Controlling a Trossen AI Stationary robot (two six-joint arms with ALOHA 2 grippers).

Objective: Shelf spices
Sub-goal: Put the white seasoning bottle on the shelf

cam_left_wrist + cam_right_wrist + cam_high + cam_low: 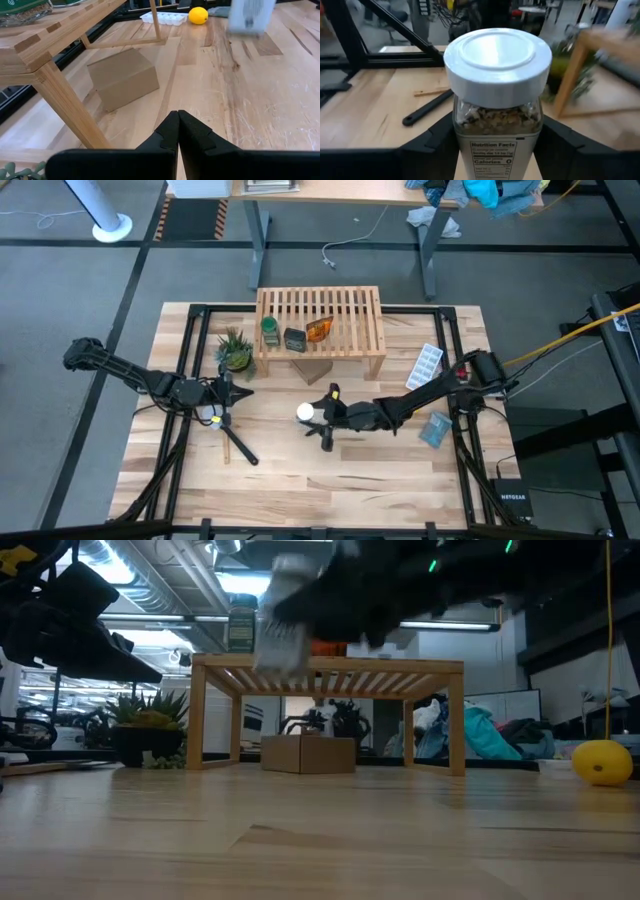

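Note:
The light-wood shelf (320, 330) stands at the table's far middle on its side legs. On its slatted top rest a green-lidded jar (270, 330), a dark tin (294, 339) and an orange packet (319, 329). My right gripper (318, 416), near the table's middle, is shut on the white-capped jar (497, 90). In the low view this jar (283, 615) is a blur high above the tabletop. My left gripper (178, 132) is shut and holds nothing, waiting left of the shelf beside the plant. My right gripper pinches the white-capped jar by its glass body (465, 125) below the cap, with one finger (432, 145) on each side. The fingers reach in about level from the table's right side. The jar is lifted clear of the table, cap end up.
A potted plant (235, 350) stands by the shelf's left leg, and a cardboard box (312, 368) sits under the shelf's near edge. A white ice tray (428, 365), a yellow lemon-like ball (603, 762) and a blue packet (435, 430) lie to the right. A black tool (238, 445) lies near left.

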